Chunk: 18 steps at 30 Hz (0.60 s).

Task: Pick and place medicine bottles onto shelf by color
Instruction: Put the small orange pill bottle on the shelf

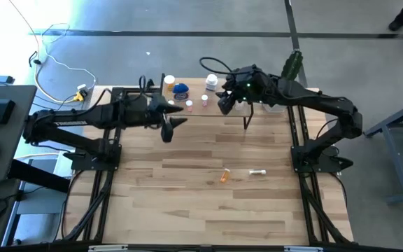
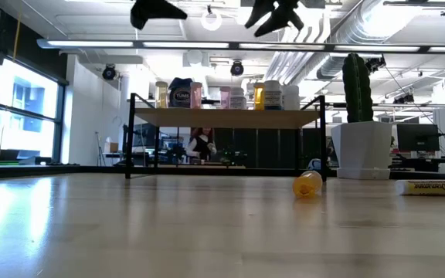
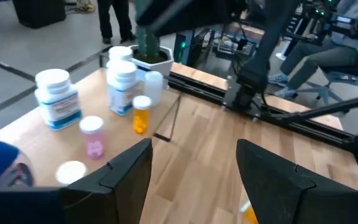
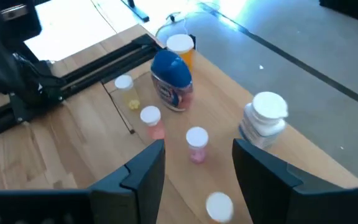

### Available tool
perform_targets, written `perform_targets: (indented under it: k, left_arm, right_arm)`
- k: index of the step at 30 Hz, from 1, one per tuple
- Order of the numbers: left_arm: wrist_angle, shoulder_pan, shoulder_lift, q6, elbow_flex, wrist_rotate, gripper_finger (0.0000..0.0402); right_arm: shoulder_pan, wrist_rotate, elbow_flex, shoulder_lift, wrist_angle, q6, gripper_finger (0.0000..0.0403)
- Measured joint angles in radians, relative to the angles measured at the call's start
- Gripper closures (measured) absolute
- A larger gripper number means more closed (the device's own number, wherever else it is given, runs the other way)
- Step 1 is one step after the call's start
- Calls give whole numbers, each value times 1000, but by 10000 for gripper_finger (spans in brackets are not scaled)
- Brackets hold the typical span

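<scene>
Left pincer (image 1: 175, 123) and right pincer (image 1: 224, 105) both hang open and empty above the shelf (image 2: 230, 117) at the tabletop's (image 1: 187, 203) far edge, where most medicine bottles (image 2: 230, 96) stand, one orange bottle (image 1: 224, 176) lying mid-tabletop.

Grey floor (image 1: 187, 17), bright windows (image 2: 22, 108), ceiling ducts (image 2: 377, 27).

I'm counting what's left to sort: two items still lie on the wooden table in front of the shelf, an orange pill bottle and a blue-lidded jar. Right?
Not quite. Beside the orange pill bottle lies a white tube-like bottle; the squat blue-lidded jar already stands on the light wood shelf, as the high view shows.
</scene>
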<state>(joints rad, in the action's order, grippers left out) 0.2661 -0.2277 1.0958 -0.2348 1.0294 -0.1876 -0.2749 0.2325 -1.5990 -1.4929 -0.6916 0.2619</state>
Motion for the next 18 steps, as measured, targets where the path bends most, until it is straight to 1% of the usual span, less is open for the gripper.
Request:
perform_targets:
  k: [4,6,12,15,18]
  left_arm:
    - [0,99,0,-20,0,-106,179]
    - [6,137,0,-54,0,-160,179]
    - [128,212,0,-129,0,-288,179]
    - [202,232,0,-195,0,-318,179]
    - [246,237,0,-253,0,-320,179]
  right_arm:
    - [8,-6,-84,0,-143,16,224]
    - [21,-31,-115,1,-200,41,224]
    - [88,-114,-130,0,-342,107,224]
    - [134,-147,-123,0,-392,150,224]
    - [185,-180,-122,0,-456,197,224]
